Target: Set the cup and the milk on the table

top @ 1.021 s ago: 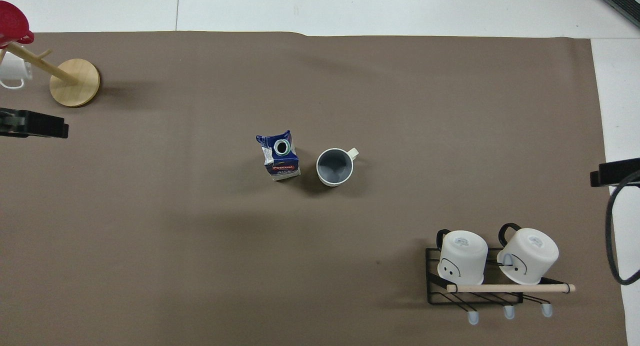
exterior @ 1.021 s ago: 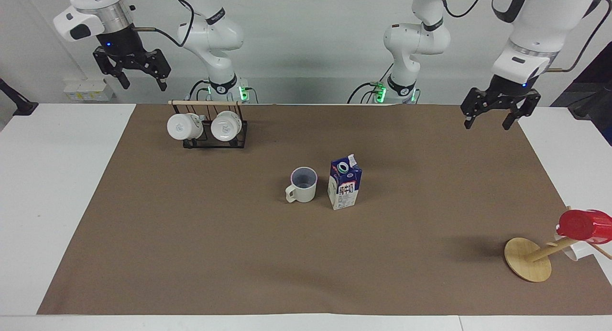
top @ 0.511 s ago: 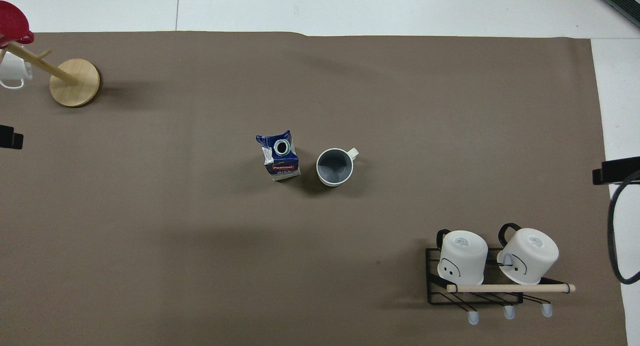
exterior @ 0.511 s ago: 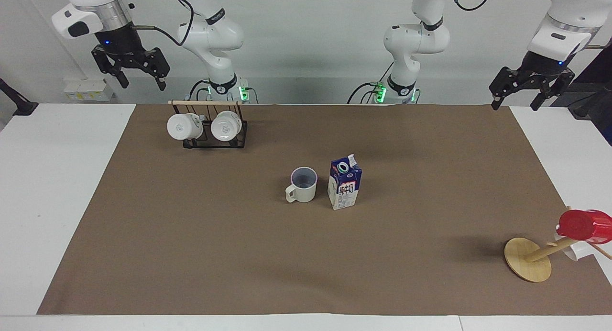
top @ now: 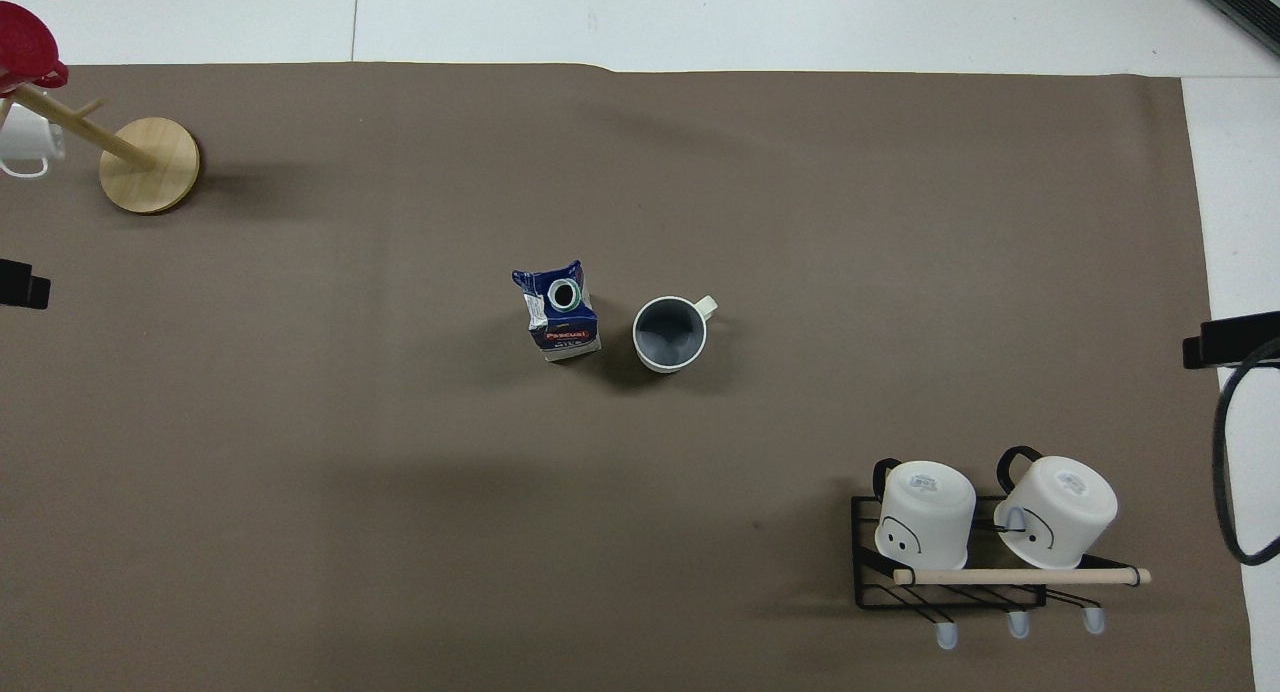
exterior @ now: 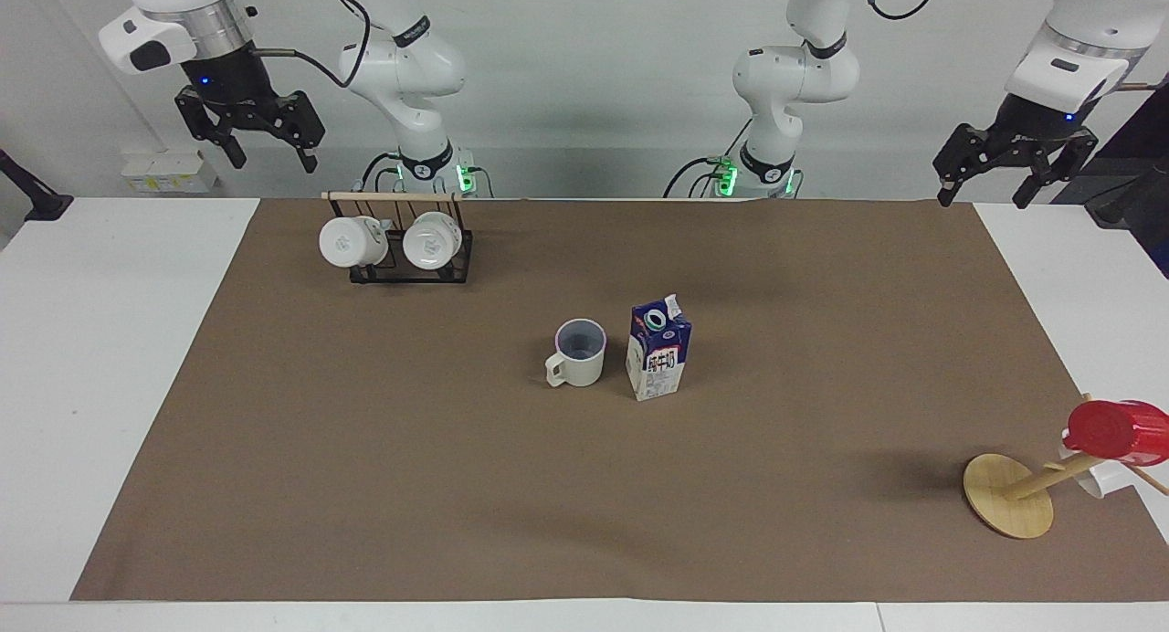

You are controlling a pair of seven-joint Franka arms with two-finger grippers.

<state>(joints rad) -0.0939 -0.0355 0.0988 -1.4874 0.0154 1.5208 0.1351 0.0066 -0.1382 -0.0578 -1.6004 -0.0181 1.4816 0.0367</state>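
The cream-beige cup (exterior: pixel 581 352) stands upright on the brown mat (exterior: pixel 438 486) of the white table (exterior: pixel 91 358), handle toward the right arm's end. The blue and white milk carton (exterior: pixel 658 351) stands upright beside it, toward the left arm's end, a small gap apart. In the overhead view the cup (top: pixel 669 334) and the milk (top: pixel 560 314) sit mid-mat. My left gripper (exterior: pixel 995 183) is open and empty, raised over the mat's corner at the left arm's end. My right gripper (exterior: pixel 274 157) is open and empty, raised near the wire rack.
A black wire rack (exterior: pixel 393 248) with two white mugs stands near the right arm's base. A wooden mug tree (exterior: pixel 1009 495) with a red cup (exterior: pixel 1114 428) stands at the left arm's end, farther from the robots. Only gripper tips (top: pixel 20 284) (top: pixel 1225 340) show from overhead.
My left gripper has risen and drawn back toward its own end of the table. My right gripper has not moved. The cup and milk have not moved.
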